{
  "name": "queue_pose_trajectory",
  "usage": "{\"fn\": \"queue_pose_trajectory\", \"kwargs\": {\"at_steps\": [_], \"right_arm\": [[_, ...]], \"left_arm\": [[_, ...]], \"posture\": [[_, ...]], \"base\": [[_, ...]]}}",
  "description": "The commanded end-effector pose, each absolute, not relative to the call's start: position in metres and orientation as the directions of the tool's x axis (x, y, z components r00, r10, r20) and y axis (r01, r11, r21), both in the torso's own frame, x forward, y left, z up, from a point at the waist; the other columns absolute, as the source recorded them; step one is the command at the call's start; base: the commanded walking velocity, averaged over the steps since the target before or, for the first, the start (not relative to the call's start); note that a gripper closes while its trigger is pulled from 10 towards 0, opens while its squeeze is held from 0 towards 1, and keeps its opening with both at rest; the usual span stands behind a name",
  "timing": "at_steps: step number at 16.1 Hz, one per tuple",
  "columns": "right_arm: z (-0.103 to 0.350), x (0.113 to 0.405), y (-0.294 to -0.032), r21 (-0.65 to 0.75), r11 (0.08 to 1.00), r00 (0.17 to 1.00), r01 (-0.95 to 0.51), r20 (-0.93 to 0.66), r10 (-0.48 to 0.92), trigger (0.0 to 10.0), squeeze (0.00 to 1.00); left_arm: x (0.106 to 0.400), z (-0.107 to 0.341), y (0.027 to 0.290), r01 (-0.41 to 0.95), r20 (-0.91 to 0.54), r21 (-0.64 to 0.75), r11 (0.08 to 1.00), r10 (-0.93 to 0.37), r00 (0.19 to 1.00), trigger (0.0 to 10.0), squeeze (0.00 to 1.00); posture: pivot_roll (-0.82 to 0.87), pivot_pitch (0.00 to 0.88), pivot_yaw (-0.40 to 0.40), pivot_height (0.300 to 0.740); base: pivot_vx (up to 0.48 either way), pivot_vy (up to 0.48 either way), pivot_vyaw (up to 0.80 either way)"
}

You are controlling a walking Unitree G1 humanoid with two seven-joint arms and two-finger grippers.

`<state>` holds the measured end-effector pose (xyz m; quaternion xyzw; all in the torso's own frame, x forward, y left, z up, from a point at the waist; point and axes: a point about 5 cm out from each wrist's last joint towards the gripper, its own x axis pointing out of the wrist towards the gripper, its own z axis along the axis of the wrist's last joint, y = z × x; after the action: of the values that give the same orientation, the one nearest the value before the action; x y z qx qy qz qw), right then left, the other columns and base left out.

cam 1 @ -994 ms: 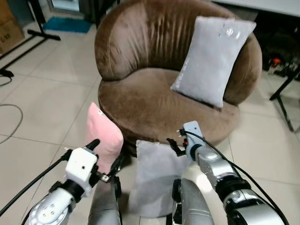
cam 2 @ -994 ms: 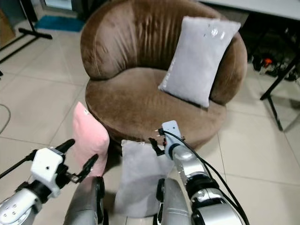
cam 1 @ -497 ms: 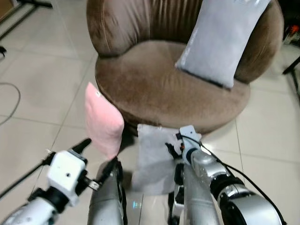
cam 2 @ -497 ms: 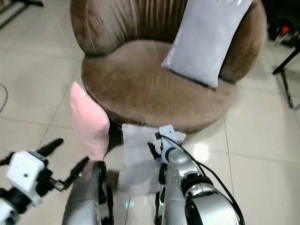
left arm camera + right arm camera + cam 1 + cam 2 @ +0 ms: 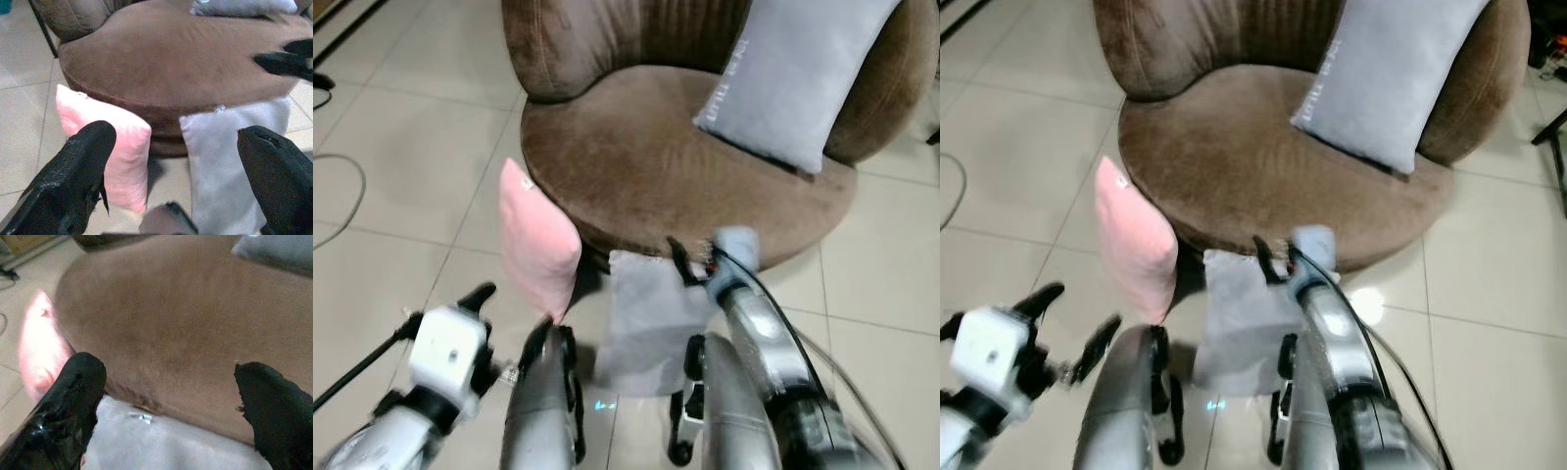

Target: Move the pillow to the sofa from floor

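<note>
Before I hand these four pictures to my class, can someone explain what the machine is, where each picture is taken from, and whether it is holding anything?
This is a humanoid robot that walks about, with two silver arms ending in two-fingered black hands. Two pictures come from the cameras in its head, looking down; the other two come from cameras on its wrists, looking along the fingers.

In front of it stands a round brown sofa with a grey pillow on the seat leaning on the backrest. On the tiled floor, a pink pillow and a grey floor pillow lean against the sofa's base.

The right hand reaches out over the top edge of the grey floor pillow, fingers apart. The left hand hangs low near the pink pillow, also open. Neither holds anything.
</note>
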<state>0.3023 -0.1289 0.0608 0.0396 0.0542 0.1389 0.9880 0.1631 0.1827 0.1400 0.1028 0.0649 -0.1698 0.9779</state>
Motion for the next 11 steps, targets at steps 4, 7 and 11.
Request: {"fn": "queue_pose_trajectory", "kwargs": {"at_steps": [4,7,11], "right_arm": [[0.086,0.25,-0.126,0.015,0.939,0.936,-0.343,-0.085,0.343,10.0,0.0],[0.104,0.234,-0.145,0.001,0.982,0.976,-0.19,-0.113,0.189,10.0,0.0],[0.11,0.254,-0.154,0.013,0.991,0.984,-0.136,-0.116,0.137,10.0,0.0]], "left_arm": [[0.174,0.123,0.19,0.237,-0.16,0.149,0.96,-0.214,0.964,10.0,0.0],[0.185,0.117,0.189,0.131,-0.123,0.125,0.983,-0.116,0.986,10.0,0.0],[0.202,0.115,0.186,0.101,-0.072,0.127,0.987,-0.092,0.993,10.0,0.0]], "posture": [[0.03,0.103,-0.019,0.597],[0.03,0.021,-0.012,0.597],[0.04,0.0,-0.039,0.597]], "base": [[0.0,0.0,0.0],[0.0,-0.13,0.0],[0.0,-0.444,0.0]]}}
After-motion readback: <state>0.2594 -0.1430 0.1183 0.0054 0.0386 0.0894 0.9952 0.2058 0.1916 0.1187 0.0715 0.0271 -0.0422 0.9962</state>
